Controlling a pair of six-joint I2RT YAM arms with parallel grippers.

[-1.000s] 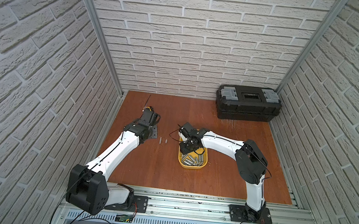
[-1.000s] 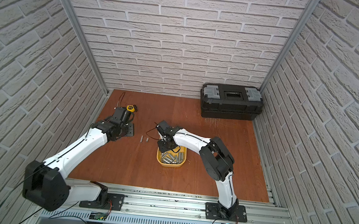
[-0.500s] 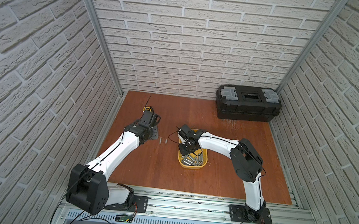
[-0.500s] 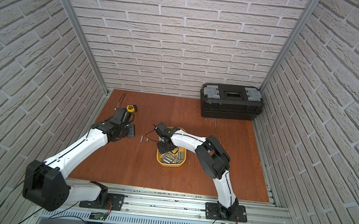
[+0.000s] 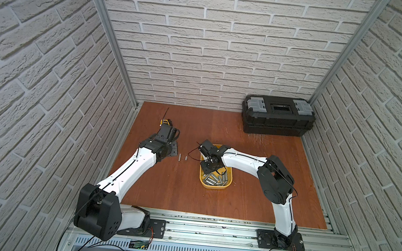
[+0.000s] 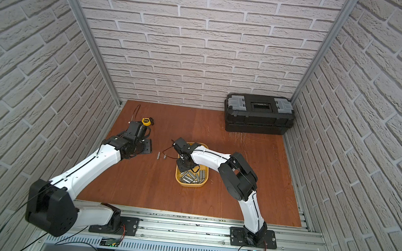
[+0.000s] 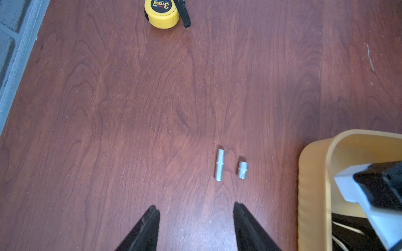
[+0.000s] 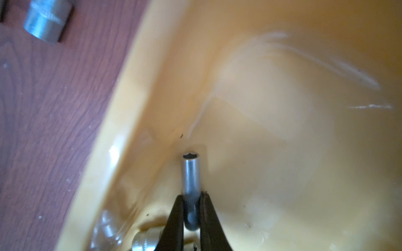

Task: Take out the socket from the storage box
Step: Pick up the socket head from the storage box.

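Note:
The yellow storage box [image 5: 228, 182] [image 6: 179, 176] [image 7: 313, 173] [image 8: 152, 108] sits mid-table with several silver sockets [image 5: 215, 179] [image 6: 193, 176] heaped at its near end. My right gripper [image 8: 191, 196] reaches into the box's left side, shut on a slim silver socket [image 8: 190, 173] that sticks out past the fingertips. My left gripper [image 7: 195, 209] hangs open over bare wood, left of the box, nothing between its fingers. A long socket [image 7: 219, 165] and a short socket [image 7: 242, 170] lie on the table just beyond it.
A yellow tape measure [image 7: 162, 13] [image 6: 147, 121] lies at the far left of the table. A black toolbox [image 5: 278, 119] [image 6: 259, 116] stands at the back right corner. Brick walls close in three sides; a metal rail [image 5: 210, 231] runs along the front.
My right gripper has shifted slightly within the box and its jaws have closed onto the slim socket. The left arm has barely moved.

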